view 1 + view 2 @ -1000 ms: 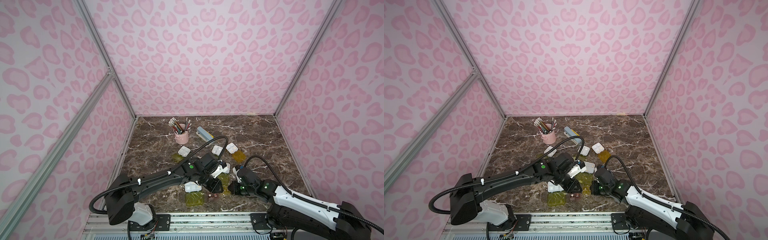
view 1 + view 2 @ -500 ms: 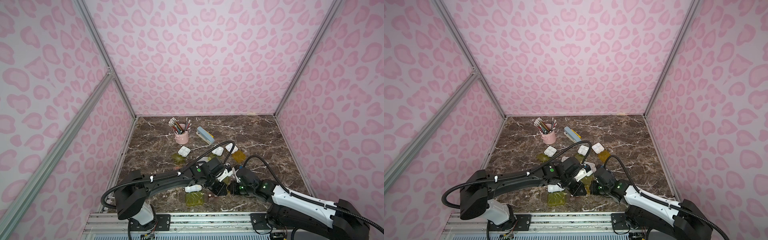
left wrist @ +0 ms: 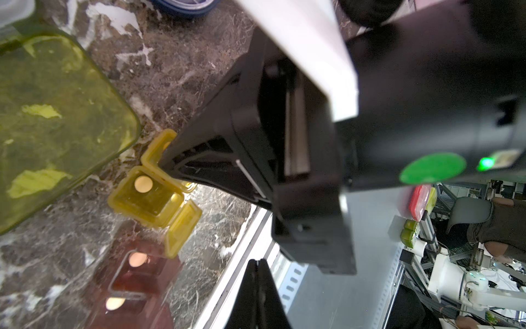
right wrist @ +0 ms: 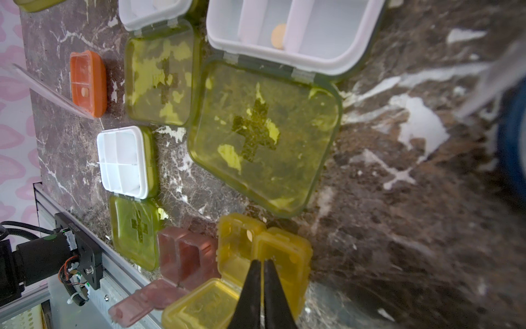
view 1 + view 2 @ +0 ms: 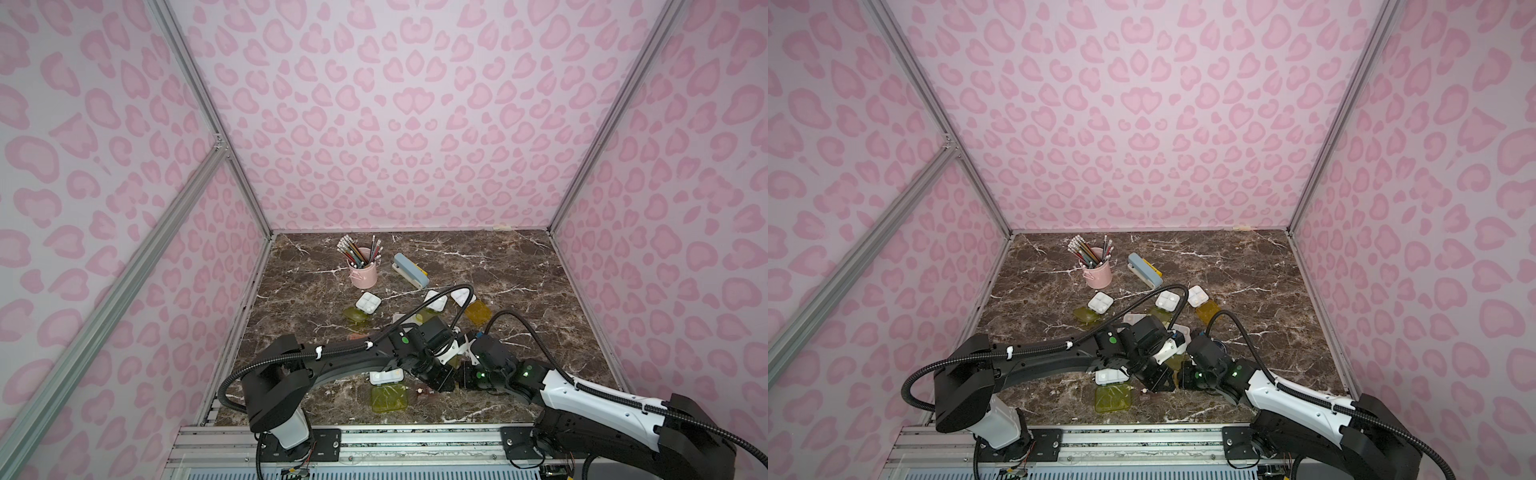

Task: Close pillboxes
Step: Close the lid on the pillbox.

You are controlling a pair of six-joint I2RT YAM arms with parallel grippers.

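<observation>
A small yellow pillbox (image 4: 242, 247) sits near the table's front edge, one lid (image 4: 202, 307) flung flat open and the other (image 4: 284, 253) partly folded over. My right gripper (image 4: 261, 261) is shut, its tips resting on that folded lid; in the left wrist view it (image 3: 170, 163) presses the same yellow pillbox (image 3: 148, 196). My left gripper (image 3: 257, 261) is shut and empty, just beside the right gripper (image 5: 461, 376). A brown pillbox (image 4: 185, 256) lies open next to the yellow one. White pillboxes with open lime lids (image 4: 264, 136) (image 4: 135, 230) lie around them.
A pink pencil cup (image 5: 363, 272) and a blue-grey stapler (image 5: 410, 270) stand at the back. More open white pillboxes (image 5: 368, 302) (image 5: 435, 300) lie mid-table, one with an amber lid (image 5: 478, 311). A salmon pillbox (image 4: 88, 82) lies to one side. The metal rail (image 5: 374, 436) borders the front edge.
My left arm has swung right and forward, closer to the right gripper, and its jaws have closed. The right gripper has stayed on the yellow pillbox.
</observation>
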